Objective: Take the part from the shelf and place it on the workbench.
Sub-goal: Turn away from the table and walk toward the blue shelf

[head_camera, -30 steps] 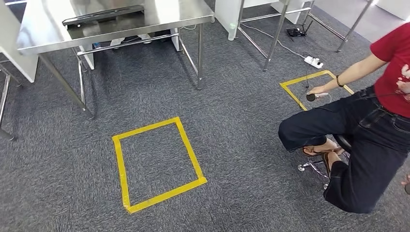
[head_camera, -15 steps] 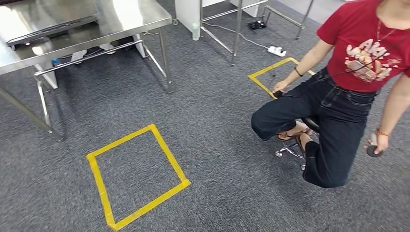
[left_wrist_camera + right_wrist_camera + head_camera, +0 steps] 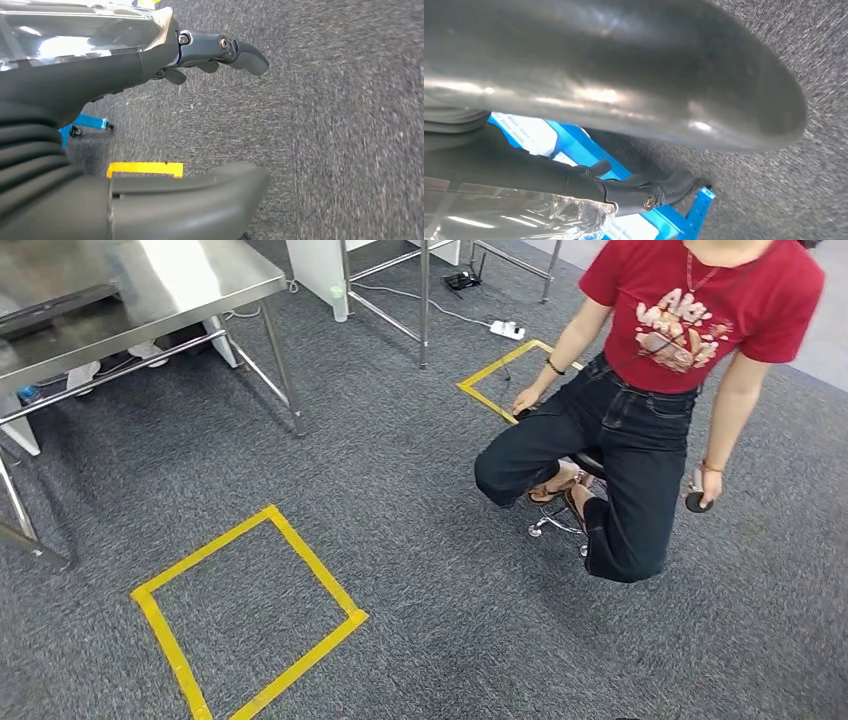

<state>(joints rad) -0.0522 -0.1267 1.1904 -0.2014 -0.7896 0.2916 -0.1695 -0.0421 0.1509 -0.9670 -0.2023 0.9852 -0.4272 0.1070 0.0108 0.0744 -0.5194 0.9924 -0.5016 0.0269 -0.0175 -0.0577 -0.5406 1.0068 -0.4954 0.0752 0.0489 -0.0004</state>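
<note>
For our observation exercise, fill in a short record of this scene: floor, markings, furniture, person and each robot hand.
floor: grey carpet
markings: yellow tape square; second square behind the person
furniture: steel table, far left in the head view
person: person in red shirt, seated on a stool
left hand: thumb and fingers apart, holding nothing
right hand: thumb and fingers apart, holding nothing

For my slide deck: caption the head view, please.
Seated person in a red shirt beside yellow tape squares on grey carpet, near a steel table.
</note>
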